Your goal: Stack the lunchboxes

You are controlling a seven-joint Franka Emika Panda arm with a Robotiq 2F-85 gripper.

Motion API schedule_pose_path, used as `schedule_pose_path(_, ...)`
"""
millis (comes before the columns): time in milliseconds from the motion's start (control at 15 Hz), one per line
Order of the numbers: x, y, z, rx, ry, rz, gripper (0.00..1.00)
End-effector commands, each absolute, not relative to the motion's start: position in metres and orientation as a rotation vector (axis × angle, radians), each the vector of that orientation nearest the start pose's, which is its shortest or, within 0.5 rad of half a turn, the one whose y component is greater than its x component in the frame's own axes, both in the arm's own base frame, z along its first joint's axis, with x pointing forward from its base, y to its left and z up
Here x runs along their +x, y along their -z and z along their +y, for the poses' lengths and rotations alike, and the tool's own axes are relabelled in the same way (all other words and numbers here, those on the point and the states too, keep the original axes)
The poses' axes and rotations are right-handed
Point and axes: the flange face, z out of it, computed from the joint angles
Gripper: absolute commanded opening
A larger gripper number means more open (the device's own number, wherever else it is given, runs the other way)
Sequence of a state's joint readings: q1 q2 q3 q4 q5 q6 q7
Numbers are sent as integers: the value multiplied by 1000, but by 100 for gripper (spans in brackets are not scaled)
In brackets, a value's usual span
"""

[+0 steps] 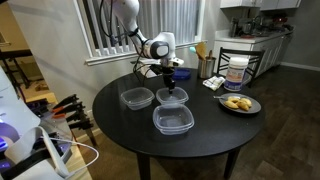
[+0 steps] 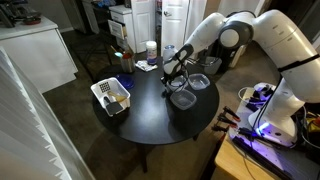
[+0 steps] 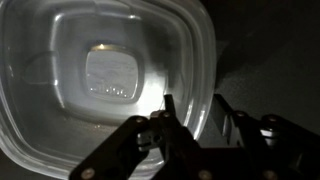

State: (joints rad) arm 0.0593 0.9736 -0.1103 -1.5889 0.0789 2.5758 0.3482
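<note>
Surface: round black table [image 1: 118,140], matte, on a dark wood floor [image 1: 290,125]. Window w/ blinds [image 1: 90,30] behind it, kitchen counter in the far right bkgd.

L to R on the table in an exterior view: left lunchbox [image 1: 135,98], clear, empty, sitting flat. Just beside it is the middle lunchbox [image 1: 171,97], directly under the claw. The front lunchbox [image 1: 172,121] sits close in front of the middle one, toward the near edge; can't tell if the rims touch. None stacked yet. Further right are a utensil holder [image 1: 205,68], a white canister [image 1: 237,70] and a plate [image 1: 252,108] w/ food, all near the right rim and apart from the lunchboxes.

Edges and room: in an exterior view a white slatted basket [image 2: 112,97] sits at the table's left edge, well apart from the lunchboxes, w/ a bare stretch of tabletop between. The front-left part of the table is also bare.

Arm: white arm [image 2: 250,30] comes in from the right, elbow high, wrist bent down. The gripper [image 1: 172,75] points straight down at the middle lunchbox.

Wrist view: that box fills most of the frame. The fingers [image 3: 167,112] straddle its right wall, one inside and one outside the rim. Jaws narrow, w/ the wall in the gap; can't tell if the pads actually press on it.
</note>
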Motion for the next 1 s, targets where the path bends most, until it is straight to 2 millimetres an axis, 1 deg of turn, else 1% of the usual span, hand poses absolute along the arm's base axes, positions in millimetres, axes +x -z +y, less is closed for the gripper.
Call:
schedule_pose_path(0, 684, -73, -24, -3124, 86, 680, 15)
schedule_pose_path(67, 685, -74, -23, -3128, 88, 681, 7)
schedule_pose_path(133, 686, -76, -22, -3134, 86, 680, 2)
schedule_pose_path(267, 685, -80, -16, -3150, 61, 692, 0)
schedule_pose_path(333, 682, -86, -11, -3174, 40, 709, 0)
schedule_pose_path(400, 680, -90, -8, -3193, 27, 715, 3)
schedule_pose_path(533, 673, -103, 3, -3239, -22, 721, 0)
schedule_pose_path(600, 670, -111, 9, -3262, -54, 716, 1)
schedule_pose_path(733, 663, -127, 22, -3339, -109, 718, 1)
schedule_pose_path(933, 652, -157, 42, -3504, -183, 689, 1)
